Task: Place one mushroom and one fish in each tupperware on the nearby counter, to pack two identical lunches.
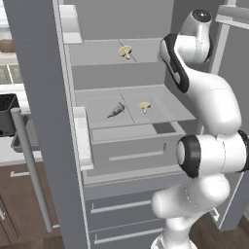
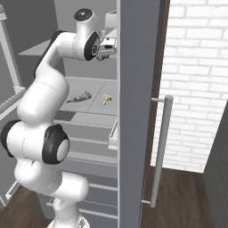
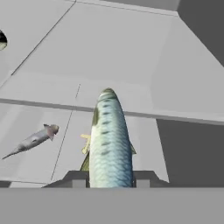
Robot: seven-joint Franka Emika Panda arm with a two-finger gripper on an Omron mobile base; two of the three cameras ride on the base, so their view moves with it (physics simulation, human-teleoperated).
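Pinching a fish (image 3: pixel 109 140) between my fingers (image 3: pixel 108 179), I hold it lengthwise, nose pointing away, above the fridge's lower shelf (image 1: pixel 168 104). Left of it, a second fish (image 3: pixel 33 140) lies on that shelf with open shelf around it; a mushroom (image 1: pixel 144 106) sits just right of that fish, another mushroom (image 1: pixel 125 51) on the upper shelf (image 1: pixel 92 53). Rightward, clear shelf lies between my fish and the fridge wall (image 3: pixel 192 144).

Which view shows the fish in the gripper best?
The hand view: the held fish fills its centre, scales clear, between the gripper tips. The right base view shows just a dark sliver of it beside the hand; the left base view settles nothing.
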